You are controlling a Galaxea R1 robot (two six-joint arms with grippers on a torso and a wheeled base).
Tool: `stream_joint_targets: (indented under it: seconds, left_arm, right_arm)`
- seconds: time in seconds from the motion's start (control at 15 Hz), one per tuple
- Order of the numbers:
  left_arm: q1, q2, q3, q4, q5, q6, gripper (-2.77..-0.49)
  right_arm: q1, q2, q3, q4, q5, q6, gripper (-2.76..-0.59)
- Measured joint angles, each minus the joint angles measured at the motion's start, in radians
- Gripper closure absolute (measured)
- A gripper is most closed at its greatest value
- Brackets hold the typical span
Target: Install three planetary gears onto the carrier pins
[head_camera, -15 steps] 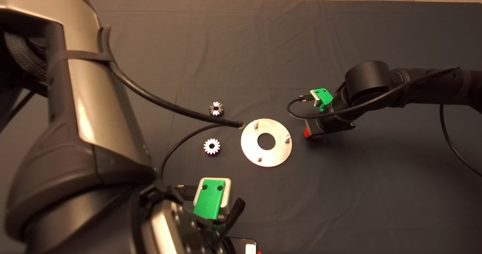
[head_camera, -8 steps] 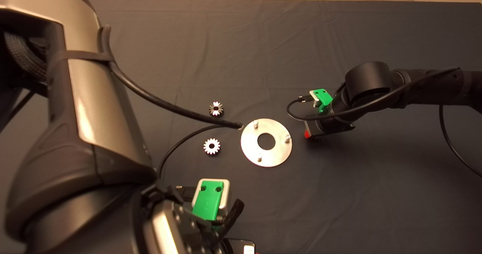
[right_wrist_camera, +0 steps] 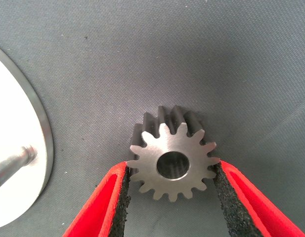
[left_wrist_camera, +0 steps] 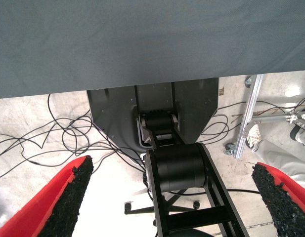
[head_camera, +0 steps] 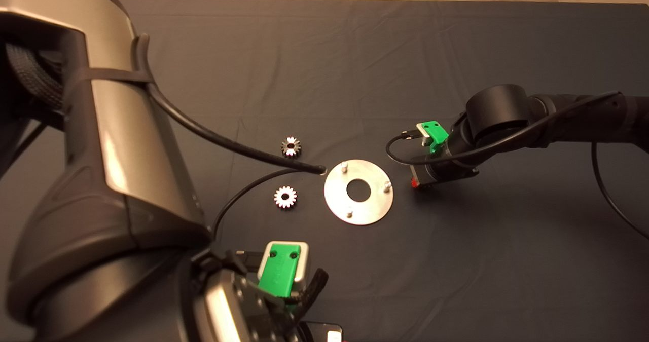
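so far 0 of 3 pins (head_camera: 344, 166) on the carrier disc (head_camera: 372, 207) have a gear: right claw (head_camera: 417, 182), right of centre, pinches 1 spur gear (right_wrist_camera: 173, 162), 2 more (head_camera: 285, 197) sit left, left claw (left_wrist_camera: 172, 197) idles wide open bottom.

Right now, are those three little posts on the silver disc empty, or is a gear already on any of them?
Empty. All three carrier pins on the disc stand bare; two gears lie on the mat, and the right gripper is closed on the third gear.
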Motion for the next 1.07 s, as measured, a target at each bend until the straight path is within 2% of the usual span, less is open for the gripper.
stream_joint_targets:
  seconds: [0.33, 1.07]
  left_arm:
    - [0.002, 0.000, 0.000, -0.003, 0.000, 0.000, -2.34]
    - [0.003, 0.000, 0.000, -0.004, 0.000, 0.000, -2.34]
  right_arm:
    - [-0.021, -0.002, 0.001, 0.000, -0.001, 0.000, -1.23]
    - [-0.022, -0.002, -0.019, -0.010, 0.000, -0.006, -1.23]
